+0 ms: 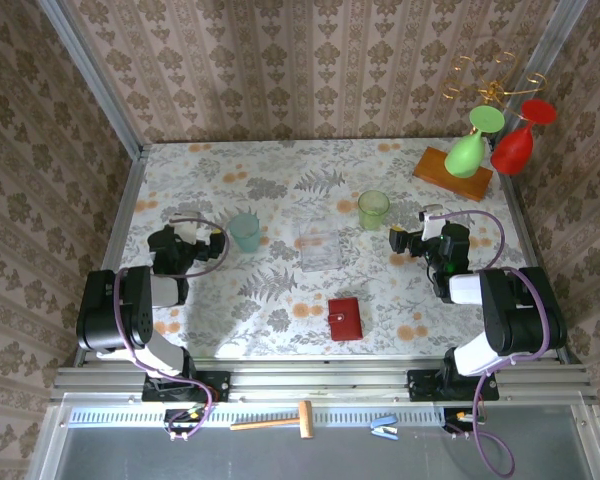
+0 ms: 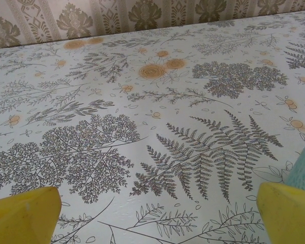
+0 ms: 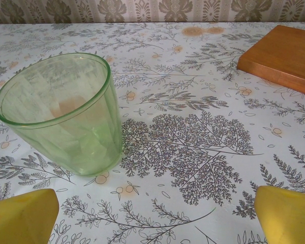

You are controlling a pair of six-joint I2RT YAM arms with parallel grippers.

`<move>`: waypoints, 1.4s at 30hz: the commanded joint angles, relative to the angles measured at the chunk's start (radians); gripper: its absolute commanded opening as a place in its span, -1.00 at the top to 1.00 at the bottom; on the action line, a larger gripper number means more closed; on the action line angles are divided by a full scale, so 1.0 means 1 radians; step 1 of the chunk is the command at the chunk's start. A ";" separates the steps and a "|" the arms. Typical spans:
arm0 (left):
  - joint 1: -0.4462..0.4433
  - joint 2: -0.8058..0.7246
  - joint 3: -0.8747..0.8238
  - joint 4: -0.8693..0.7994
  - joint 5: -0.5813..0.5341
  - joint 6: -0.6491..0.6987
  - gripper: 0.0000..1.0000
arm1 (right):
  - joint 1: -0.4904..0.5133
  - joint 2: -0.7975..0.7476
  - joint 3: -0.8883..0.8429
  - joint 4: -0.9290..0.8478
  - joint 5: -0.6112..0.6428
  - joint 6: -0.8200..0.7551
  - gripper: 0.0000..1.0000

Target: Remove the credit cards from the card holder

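Observation:
The card holder (image 1: 345, 319), a small red wallet, lies shut on the flowered table near the front, between the two arms. The credit cards are hidden. My left gripper (image 1: 192, 236) sits low at the left, well away from the card holder, next to a teal cup (image 1: 245, 231). In the left wrist view it (image 2: 155, 218) is open, its yellow fingertips (image 2: 23, 213) wide apart over bare tablecloth. My right gripper (image 1: 424, 230) rests at the right, also open (image 3: 155, 218), with nothing between its yellow fingertips (image 3: 287, 213).
A clear plastic box (image 1: 320, 245) stands mid-table behind the card holder. A green cup (image 3: 66, 117) is just ahead-left of the right gripper. A wooden board (image 1: 452, 173) with a green glass (image 1: 467, 150) and a red glass (image 1: 513, 148) sits far right.

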 commanded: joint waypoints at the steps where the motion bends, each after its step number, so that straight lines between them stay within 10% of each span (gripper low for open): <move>1: 0.010 0.002 0.006 0.014 0.027 0.007 -1.00 | -0.009 0.006 0.009 0.024 -0.018 -0.012 -1.00; 35: 0.004 -0.003 0.008 0.008 -0.110 -0.034 -1.00 | -0.006 0.002 0.004 0.030 0.018 -0.003 -1.00; 42: -0.029 -0.174 -0.005 -0.128 -0.266 -0.054 -1.00 | 0.017 -0.124 0.087 -0.249 0.089 -0.009 -1.00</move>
